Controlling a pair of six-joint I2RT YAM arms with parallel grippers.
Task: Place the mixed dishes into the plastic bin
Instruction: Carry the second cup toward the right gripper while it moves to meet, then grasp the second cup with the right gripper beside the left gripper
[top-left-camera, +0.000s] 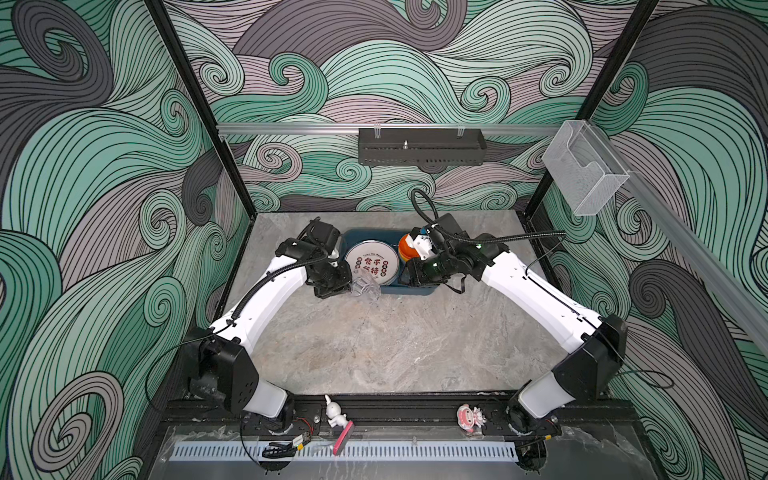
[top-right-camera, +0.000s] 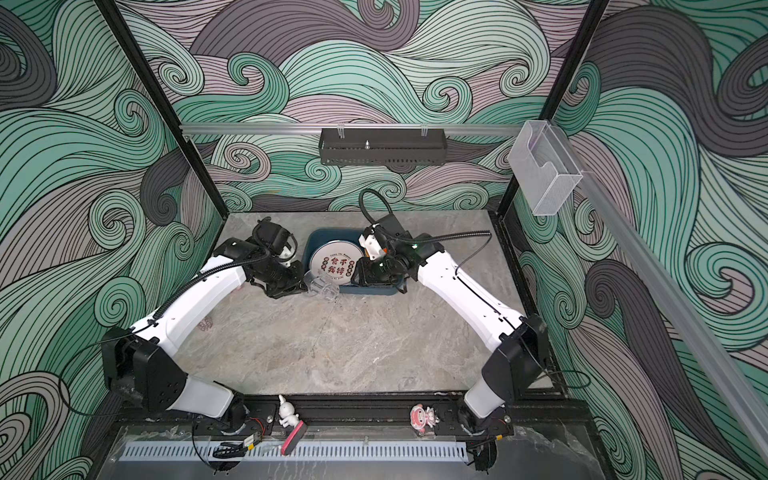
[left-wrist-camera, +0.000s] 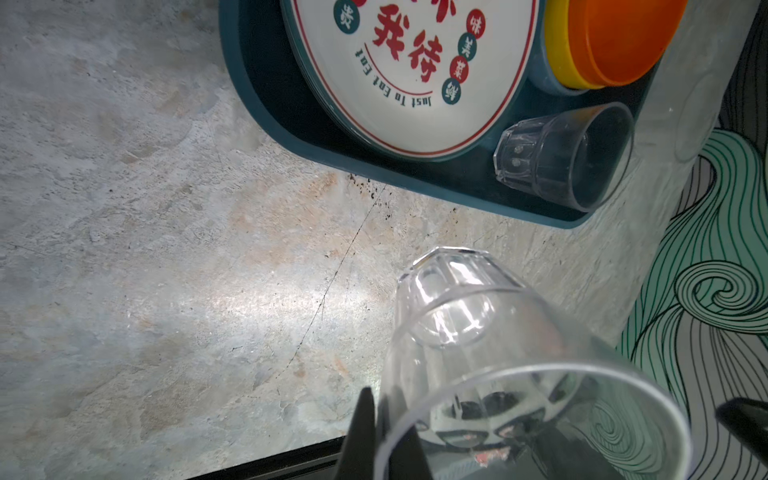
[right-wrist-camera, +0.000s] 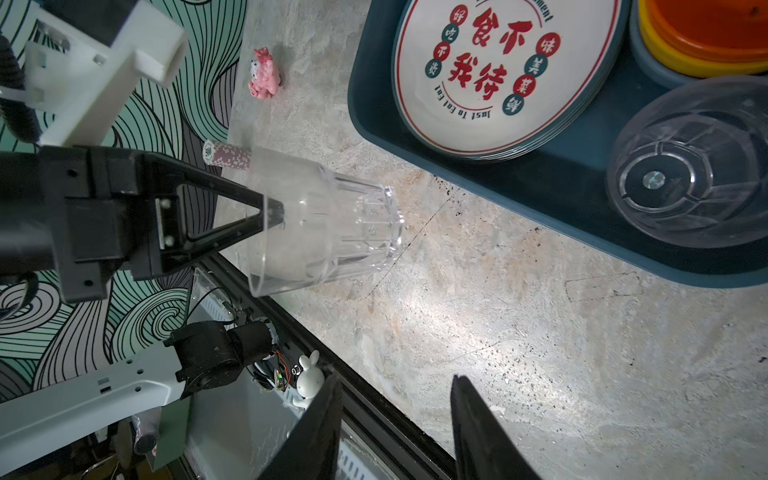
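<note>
The dark teal plastic bin (top-left-camera: 409, 292) (top-right-camera: 374, 292) stands at the back of the table. In it lie stacked white printed plates (top-left-camera: 372, 264) (right-wrist-camera: 498, 70), nested blue, yellow and orange bowls (top-left-camera: 405, 245) (left-wrist-camera: 623, 37), and a clear glass tumbler (left-wrist-camera: 565, 158) (right-wrist-camera: 690, 166) on its side. My left gripper (top-left-camera: 349, 286) (left-wrist-camera: 380, 419) is shut on the rim wall of another tumbler (top-left-camera: 365, 289) (right-wrist-camera: 332, 224), tilted in the air just outside the bin's front left corner. My right gripper (top-left-camera: 409, 276) (right-wrist-camera: 395, 382) hangs open and empty over the bin's front right part.
A pink figurine (right-wrist-camera: 264, 77) and a stack of chips (right-wrist-camera: 226, 153) lie on the table's left side. A white rabbit figurine (top-left-camera: 334, 411) and a pink one (top-left-camera: 469, 417) stand on the front rail. A black metal tray (top-left-camera: 422, 147) and silver-white metal mesh box (top-left-camera: 582, 166) hang on the walls.
</note>
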